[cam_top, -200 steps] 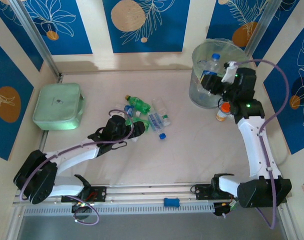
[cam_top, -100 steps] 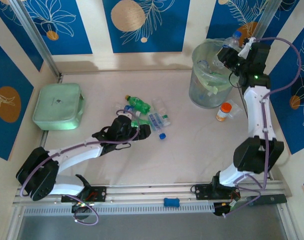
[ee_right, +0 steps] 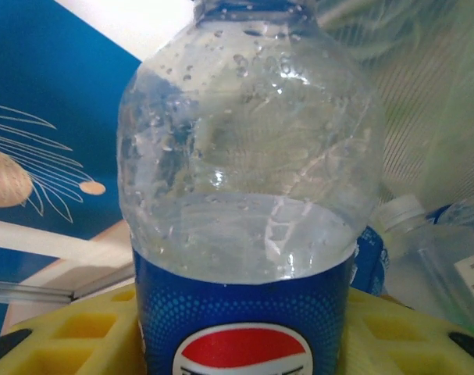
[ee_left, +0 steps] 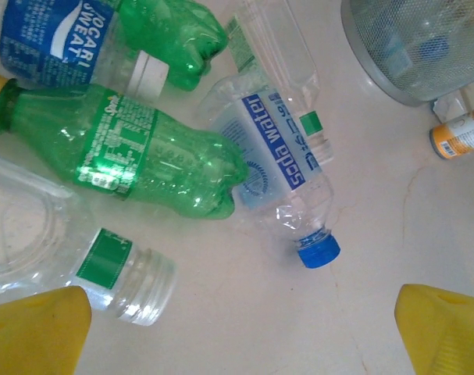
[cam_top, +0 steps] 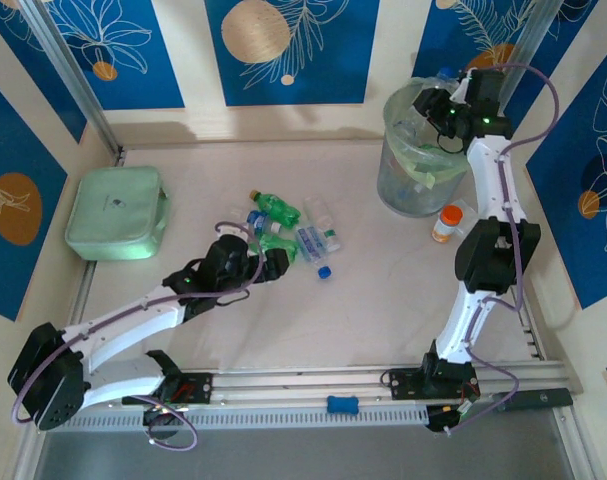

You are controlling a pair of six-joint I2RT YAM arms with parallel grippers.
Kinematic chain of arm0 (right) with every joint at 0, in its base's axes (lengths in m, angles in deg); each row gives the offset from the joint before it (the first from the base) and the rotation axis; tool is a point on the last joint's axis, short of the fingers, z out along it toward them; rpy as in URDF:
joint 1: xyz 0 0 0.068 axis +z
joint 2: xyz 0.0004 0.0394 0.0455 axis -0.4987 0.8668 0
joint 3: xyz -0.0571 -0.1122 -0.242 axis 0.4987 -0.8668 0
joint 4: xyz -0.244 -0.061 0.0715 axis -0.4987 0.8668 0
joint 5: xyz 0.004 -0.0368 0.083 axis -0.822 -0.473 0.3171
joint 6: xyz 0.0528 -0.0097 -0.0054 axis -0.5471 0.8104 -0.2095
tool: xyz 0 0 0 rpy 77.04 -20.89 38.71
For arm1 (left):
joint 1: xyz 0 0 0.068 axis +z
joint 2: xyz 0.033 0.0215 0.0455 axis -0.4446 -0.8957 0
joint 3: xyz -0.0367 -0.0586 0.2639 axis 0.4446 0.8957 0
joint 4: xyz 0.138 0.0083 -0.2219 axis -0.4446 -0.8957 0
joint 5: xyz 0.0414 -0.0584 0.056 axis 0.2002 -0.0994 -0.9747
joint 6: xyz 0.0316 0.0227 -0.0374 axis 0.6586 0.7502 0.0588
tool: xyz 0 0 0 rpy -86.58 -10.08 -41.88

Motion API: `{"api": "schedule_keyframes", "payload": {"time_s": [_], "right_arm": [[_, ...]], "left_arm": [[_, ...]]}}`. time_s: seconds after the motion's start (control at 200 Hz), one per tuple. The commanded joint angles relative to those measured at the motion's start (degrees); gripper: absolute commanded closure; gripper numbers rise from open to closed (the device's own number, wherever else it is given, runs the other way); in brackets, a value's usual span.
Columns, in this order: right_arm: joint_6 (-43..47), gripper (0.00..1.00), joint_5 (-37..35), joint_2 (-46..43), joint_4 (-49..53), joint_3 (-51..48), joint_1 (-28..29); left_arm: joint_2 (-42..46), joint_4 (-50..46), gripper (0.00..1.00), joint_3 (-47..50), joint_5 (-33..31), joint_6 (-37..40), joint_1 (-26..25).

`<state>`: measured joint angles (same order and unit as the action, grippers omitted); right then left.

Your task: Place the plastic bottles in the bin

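While I watch from the overhead camera, the right gripper (cam_top: 433, 103) hangs over the rim of the bin (cam_top: 401, 180) at the far right of the table (cam_top: 383, 300). Through its wrist camera I see a clear Pepsi bottle (ee_right: 244, 195) with a blue label standing upright between the yellow pads (ee_right: 73, 336), which pinch it at the label. Behind it, more clear bottles lie inside the bin's pale green liner (ee_right: 440, 117).

The left gripper (ee_left: 244, 332) sits low over the pile of plastic bottles (cam_top: 293, 228) in the middle of the table, with its yellow fingertips spread wide and nothing between them. Just ahead of it lie a green bottle (ee_left: 143, 152) on its side, a crumpled clear bottle with a blue cap (ee_left: 279, 156) touching it, and a capless clear bottle with a green label (ee_left: 104, 262).

A white bottle with an orange cap (cam_top: 444, 222) stands just beside the bin. A mint-green box (cam_top: 116, 212) rests at the far left, well apart from the pile.
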<state>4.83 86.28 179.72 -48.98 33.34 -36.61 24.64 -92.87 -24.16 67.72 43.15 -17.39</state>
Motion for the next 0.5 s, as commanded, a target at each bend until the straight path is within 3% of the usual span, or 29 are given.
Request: {"api": "schedule_keyframes", "payload": {"time_s": [0.0, 0.13, 0.27, 0.495], "right_arm": [[-0.6, 0.42, 0.3, 0.8, 4.2, 4.1, 0.6], [0.4, 0.30, -0.6, 0.3, 5.4, 5.1, 0.8], [2.6, 0.23, -2.8, -3.6, 5.5, 3.2, 0.8], [5.2, 0.19, -5.9, -17.7, -2.1, -12.4, 2.1]], "left_arm": [[1.6, -2.7, 0.01, 1.2, -2.0, 1.0, -0.6], [1.8, -2.6, 0.01, 1.5, -2.4, 1.0, -0.7], [0.6, -1.9, 0.01, 0.6, -2.0, 1.1, -0.9], [-4.6, -1.1, 0.01, -3.5, -1.0, 2.6, -1.6]]}}
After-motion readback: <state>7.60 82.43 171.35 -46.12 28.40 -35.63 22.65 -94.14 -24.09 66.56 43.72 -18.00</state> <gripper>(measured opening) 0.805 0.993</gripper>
